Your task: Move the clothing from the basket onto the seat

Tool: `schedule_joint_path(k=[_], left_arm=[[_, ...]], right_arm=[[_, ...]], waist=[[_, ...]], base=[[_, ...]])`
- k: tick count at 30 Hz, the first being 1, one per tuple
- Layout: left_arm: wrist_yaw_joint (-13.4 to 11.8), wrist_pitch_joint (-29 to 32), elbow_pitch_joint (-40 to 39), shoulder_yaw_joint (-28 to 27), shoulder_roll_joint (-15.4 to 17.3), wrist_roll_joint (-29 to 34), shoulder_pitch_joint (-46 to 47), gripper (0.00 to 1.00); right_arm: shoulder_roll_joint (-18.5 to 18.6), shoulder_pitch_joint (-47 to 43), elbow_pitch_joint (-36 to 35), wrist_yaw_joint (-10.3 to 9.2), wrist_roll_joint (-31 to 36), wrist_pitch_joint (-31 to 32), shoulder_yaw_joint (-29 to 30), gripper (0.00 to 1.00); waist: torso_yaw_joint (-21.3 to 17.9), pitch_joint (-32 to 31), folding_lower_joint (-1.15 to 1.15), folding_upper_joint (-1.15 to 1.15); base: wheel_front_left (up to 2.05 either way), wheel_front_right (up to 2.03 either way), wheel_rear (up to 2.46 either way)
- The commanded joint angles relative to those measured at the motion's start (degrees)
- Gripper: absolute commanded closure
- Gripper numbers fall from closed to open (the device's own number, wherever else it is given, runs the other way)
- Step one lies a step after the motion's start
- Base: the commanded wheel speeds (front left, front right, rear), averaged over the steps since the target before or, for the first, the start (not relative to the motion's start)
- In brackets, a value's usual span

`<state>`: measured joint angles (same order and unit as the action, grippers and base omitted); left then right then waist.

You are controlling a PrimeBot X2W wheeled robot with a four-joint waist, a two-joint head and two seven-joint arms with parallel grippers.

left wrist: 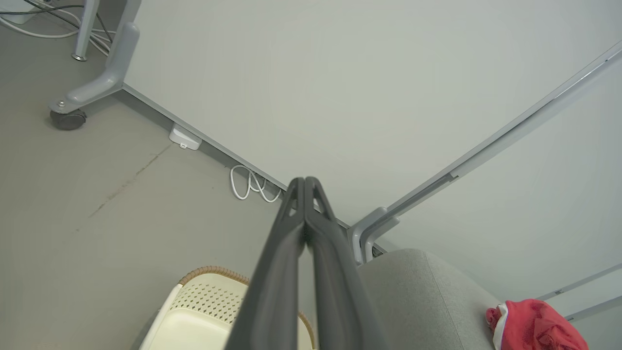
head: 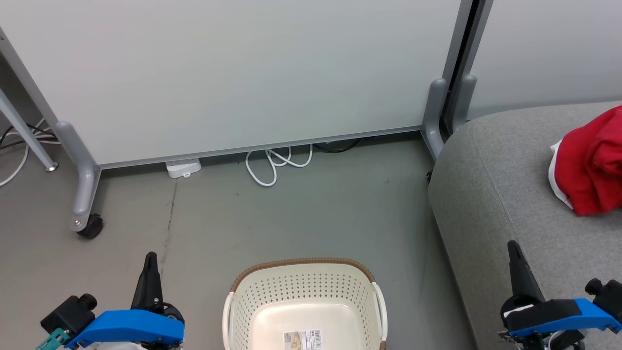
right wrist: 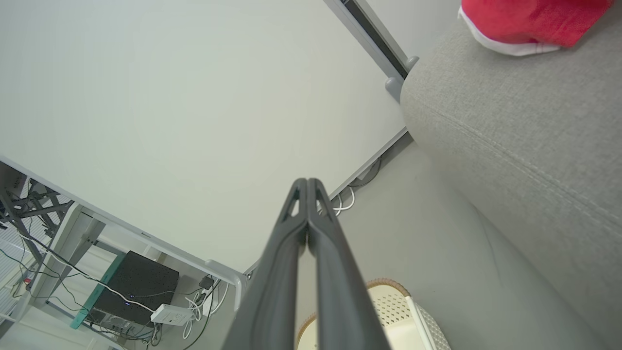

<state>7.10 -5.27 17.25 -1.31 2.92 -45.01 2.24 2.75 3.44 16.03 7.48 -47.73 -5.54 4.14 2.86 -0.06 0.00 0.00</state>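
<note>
- Faced a pale partition [head: 243, 73] across a grey floor [head: 291, 214].
- Saw red clothing [head: 590, 163] heaped on the seat [head: 500, 194], far right.
- Showed the basket [head: 301, 291] near centre, paper label [head: 302, 339] on its bottom.
- Flanked it with left gripper [head: 150, 262] and right gripper [head: 514, 250], fingers pressed together, gripping nothing.

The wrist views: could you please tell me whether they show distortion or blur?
Left wrist view: wide-angle stretch, left pincer soft near the lens. Right wrist view: likewise, yet the seat weave is crisp. Head view: even light, no glare.
</note>
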Motion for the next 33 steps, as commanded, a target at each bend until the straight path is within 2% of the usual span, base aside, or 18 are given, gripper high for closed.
schedule_joint_path(k=[1, 33], left_arm=[[0.2, 0.5, -1.0, -0.6, 0.1, -2.0, 1.7, 1.0], [0.4, 5.9, -2.1, -2.9, 0.0, -23.3, 3.0, 1.0]], right_arm=[[0.2, 1.6, -0.9, 0.01, -2.0, 0.5, 0.2, 1.0], [0.2, 2.4, -1.5, 0.02, -22.0, 6.0, 1.3, 1.0]], waist=[[-0.1, 0.0, 0.0, 0.0], [-1.1, 0.1, 0.0, 0.0]], base=[[0.0, 0.0, 0.0], [0.0, 0.0, 0.0]])
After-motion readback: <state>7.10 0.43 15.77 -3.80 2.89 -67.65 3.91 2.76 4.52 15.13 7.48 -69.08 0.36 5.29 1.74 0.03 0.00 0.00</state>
